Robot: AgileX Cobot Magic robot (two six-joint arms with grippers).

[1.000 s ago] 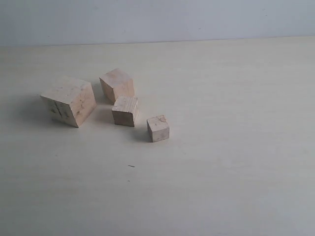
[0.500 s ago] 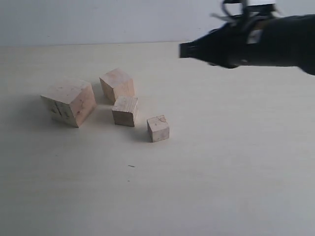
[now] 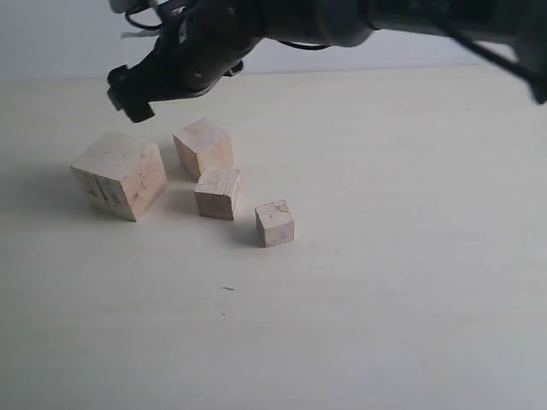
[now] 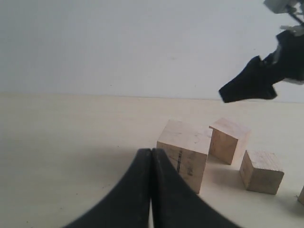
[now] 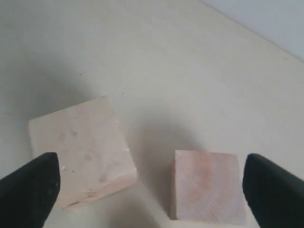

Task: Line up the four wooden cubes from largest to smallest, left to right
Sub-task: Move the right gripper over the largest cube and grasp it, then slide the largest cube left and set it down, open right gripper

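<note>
Four wooden cubes stand clustered left of centre on the pale table. The largest cube, with dark smudges on one face, is furthest left. The second cube sits behind the third cube, and the smallest cube is on the right of the group. My right gripper hangs open above the largest cube and the second cube, touching neither. My left gripper is shut on nothing, raised above the table away from the cubes, and is out of the exterior view.
The right arm stretches across the back of the table from the right, above the cubes. A tiny dark speck lies on the table in front of the cubes. A plain wall closes the far side.
The right arm came in from the right and swept leftwards over the cubes, from out of view to above the largest cube. The cubes have not moved.
</note>
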